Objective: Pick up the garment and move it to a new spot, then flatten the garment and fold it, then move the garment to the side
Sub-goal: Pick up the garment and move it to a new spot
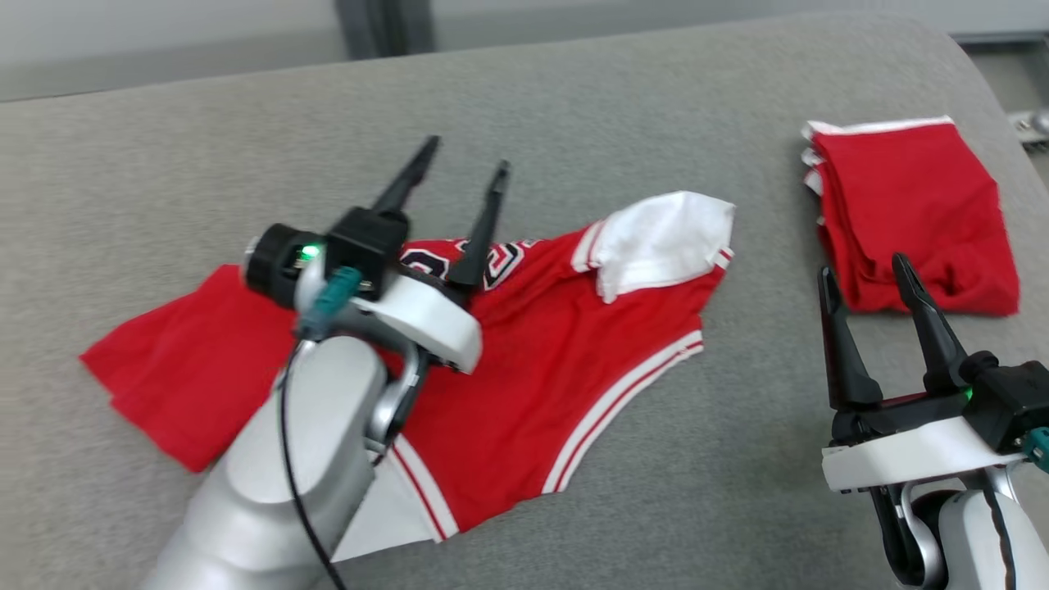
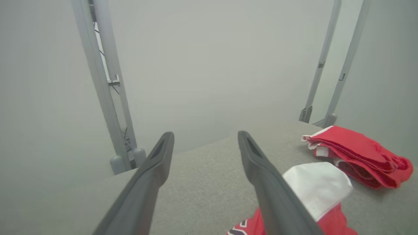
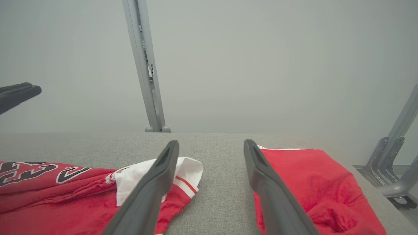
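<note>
Right tool (image 1: 863, 268) sits near right, fingers spread, holding nothing. Left tool (image 1: 465, 156) hovers over the red jersey (image 1: 533, 352), fingers wide apart, empty. Jersey lies rumpled mid-bench (image 1: 574, 106), white flap turned up on its right. Far right rests a folded red pile (image 1: 918, 213).

Head view: the left arm (image 1: 311, 426) covers the middle of the garment (image 1: 541, 360) and part of its black-and-white lettering (image 1: 508, 260), which is unreadable. Left wrist view: the bottom edge cuts the garment off. In the folded red stack (image 1: 918, 213), the layer count is indistinct.
</note>
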